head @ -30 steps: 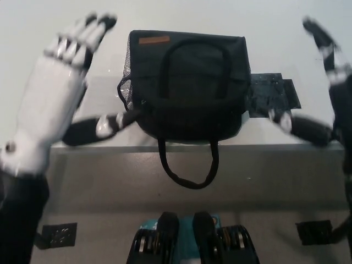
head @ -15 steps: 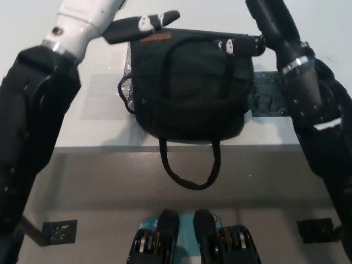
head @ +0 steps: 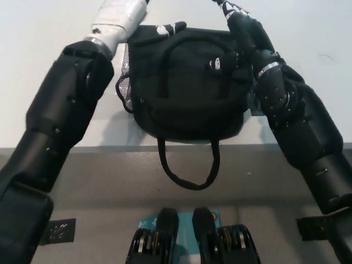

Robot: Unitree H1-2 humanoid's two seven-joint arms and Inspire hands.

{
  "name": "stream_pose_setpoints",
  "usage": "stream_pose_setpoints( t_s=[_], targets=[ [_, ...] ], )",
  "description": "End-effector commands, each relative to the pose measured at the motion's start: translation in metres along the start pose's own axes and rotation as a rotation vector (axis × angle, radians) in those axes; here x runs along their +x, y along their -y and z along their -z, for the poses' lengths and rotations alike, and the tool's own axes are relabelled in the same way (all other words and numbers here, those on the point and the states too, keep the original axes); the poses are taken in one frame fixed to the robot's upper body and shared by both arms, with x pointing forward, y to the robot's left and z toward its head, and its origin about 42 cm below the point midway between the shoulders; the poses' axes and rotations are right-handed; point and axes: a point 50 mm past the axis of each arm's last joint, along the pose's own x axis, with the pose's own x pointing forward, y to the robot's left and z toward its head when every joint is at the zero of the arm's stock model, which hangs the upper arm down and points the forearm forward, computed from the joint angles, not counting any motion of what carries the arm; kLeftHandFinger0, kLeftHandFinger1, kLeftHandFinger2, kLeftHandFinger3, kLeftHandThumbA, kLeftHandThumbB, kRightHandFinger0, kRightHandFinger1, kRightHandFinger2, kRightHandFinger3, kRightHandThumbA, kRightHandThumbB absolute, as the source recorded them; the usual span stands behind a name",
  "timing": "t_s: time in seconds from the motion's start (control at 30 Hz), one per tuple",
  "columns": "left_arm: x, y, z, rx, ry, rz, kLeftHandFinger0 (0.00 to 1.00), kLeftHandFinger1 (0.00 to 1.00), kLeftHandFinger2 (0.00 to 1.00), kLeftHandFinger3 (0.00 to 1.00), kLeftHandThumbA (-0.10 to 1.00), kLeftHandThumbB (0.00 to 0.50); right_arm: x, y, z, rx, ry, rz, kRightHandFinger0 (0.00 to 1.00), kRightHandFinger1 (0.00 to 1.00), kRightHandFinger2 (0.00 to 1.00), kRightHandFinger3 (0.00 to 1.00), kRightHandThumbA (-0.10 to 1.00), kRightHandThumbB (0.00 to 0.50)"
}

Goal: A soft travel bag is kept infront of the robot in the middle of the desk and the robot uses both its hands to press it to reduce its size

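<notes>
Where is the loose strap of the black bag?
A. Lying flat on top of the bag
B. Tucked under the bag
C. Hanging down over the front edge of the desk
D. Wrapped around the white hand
C: the strap loops down from the bag past the desk edge, away from both hands.

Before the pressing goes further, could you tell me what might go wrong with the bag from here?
The black soft travel bag sits just behind the white desk's front edge, its strap loop dangling, so pressing might tip it off. The white left hand and black right hand reach the far top edge, so pressure may push it forward.
</notes>
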Motion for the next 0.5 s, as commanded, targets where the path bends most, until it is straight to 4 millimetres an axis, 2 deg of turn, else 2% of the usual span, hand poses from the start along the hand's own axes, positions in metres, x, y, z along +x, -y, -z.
stream_pose_setpoints(
  t_s=[0.0, 0.03, 0.1, 0.2, 0.3, 0.37, 0.47],
  targets=[
    [0.022, -0.037, -0.016, 0.03, 0.017, -0.13, 1.0, 1.0, 1.0, 1.0, 1.0, 0.326, 0.019, 0.027, -0.027, 0.047, 0.09, 0.107, 1.0, 1.0, 1.0, 1.0, 1.0, 0.089],
    [0.023, -0.035, -0.016, 0.028, 0.014, -0.128, 1.0, 1.0, 1.0, 1.0, 1.0, 0.325, 0.019, 0.025, -0.026, 0.064, 0.09, 0.104, 1.0, 1.0, 1.0, 1.0, 1.0, 0.088],
    [0.027, -0.03, -0.018, 0.018, 0.006, -0.122, 1.0, 1.0, 1.0, 1.0, 1.0, 0.329, 0.02, 0.023, -0.022, 0.156, 0.06, 0.101, 1.0, 1.0, 1.0, 1.0, 1.0, 0.124],
    [0.031, -0.027, -0.021, 0.026, 0.0, -0.113, 1.0, 1.0, 1.0, 1.0, 1.0, 0.319, 0.022, 0.022, -0.019, 0.218, 0.021, 0.078, 1.0, 1.0, 1.0, 1.0, 1.0, 0.126],
    [0.033, -0.021, -0.023, 0.01, -0.015, -0.108, 1.0, 1.0, 1.0, 1.0, 1.0, 0.311, 0.024, 0.02, -0.02, 0.227, -0.004, 0.057, 1.0, 1.0, 1.0, 1.0, 1.0, 0.11],
    [0.033, -0.017, -0.022, 0.002, -0.022, -0.102, 1.0, 1.0, 1.0, 1.0, 1.0, 0.303, 0.025, 0.017, -0.018, 0.232, -0.008, 0.054, 1.0, 1.0, 1.0, 1.0, 1.0, 0.058],
    [0.03, -0.001, -0.018, -0.01, -0.048, -0.057, 1.0, 1.0, 1.0, 1.0, 1.0, 0.302, 0.024, 0.003, -0.006, 0.258, -0.046, 0.021, 1.0, 1.0, 1.0, 1.0, 1.0, 0.103]
  ],
)
